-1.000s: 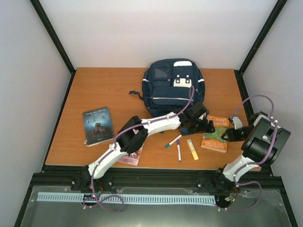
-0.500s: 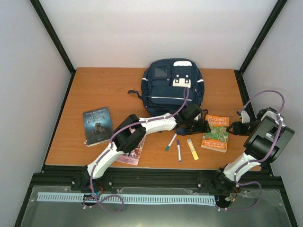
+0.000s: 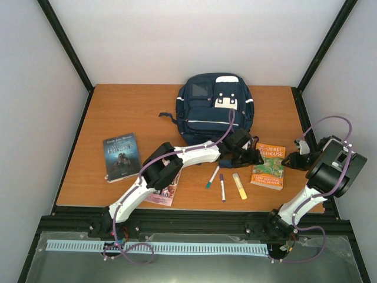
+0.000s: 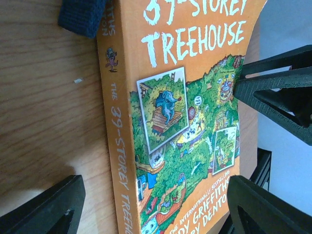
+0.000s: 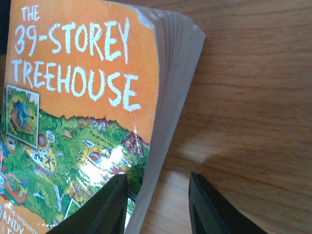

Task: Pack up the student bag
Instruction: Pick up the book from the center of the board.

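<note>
The student bag [image 3: 215,109], navy with white trim, lies at the back of the table, and a corner of its blue fabric [image 4: 83,17] touches the top of the spine of an orange "39-Storey Treehouse" book [image 3: 268,166]. That book lies flat in front of the bag's right side. My left gripper [image 3: 252,158] is at the book's left edge, open wide, one finger over the wood beside the spine [image 4: 117,161] and the other finger [image 4: 263,204] over the far edge. My right gripper [image 3: 294,159] is at the right edge, open, with the page edge [image 5: 161,136] between its fingers [image 5: 105,209].
A dark-covered book [image 3: 122,156] lies at the left. A pinkish book [image 3: 162,194] sits partly under the left arm. Two markers [image 3: 212,177] [image 3: 222,187] and a yellow highlighter [image 3: 239,186] lie near the front edge. Black frame rails border the table's right side [image 3: 303,118].
My right arm swung back and right, bringing its gripper up along the book's right edge. The left gripper drew slightly left at the spine. The book stayed flat.
</note>
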`<state>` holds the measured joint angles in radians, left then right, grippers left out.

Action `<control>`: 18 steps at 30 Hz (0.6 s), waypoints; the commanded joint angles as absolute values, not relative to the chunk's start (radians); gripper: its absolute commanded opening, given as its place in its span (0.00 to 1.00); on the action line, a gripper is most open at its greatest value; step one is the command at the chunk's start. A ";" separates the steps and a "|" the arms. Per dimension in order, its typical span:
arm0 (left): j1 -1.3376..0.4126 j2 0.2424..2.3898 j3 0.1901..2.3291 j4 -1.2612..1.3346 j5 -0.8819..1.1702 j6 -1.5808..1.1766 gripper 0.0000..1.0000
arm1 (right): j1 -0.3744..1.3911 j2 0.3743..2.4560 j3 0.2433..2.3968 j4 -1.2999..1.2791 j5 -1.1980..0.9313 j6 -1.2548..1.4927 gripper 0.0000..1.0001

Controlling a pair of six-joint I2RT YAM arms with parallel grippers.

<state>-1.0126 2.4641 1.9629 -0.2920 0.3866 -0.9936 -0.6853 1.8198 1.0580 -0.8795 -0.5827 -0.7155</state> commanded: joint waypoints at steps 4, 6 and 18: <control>-0.996 2.549 2.005 -0.381 0.380 -1.015 0.83 | -0.686 1.838 1.007 -0.751 -0.432 -0.682 0.33; -0.996 2.564 2.023 -0.382 0.389 -1.024 0.83 | -0.686 1.840 0.994 -0.739 -0.415 -0.687 0.31; -0.997 2.611 2.072 -0.342 0.449 -1.069 0.88 | -0.686 1.868 0.943 -0.694 -0.337 -0.712 0.30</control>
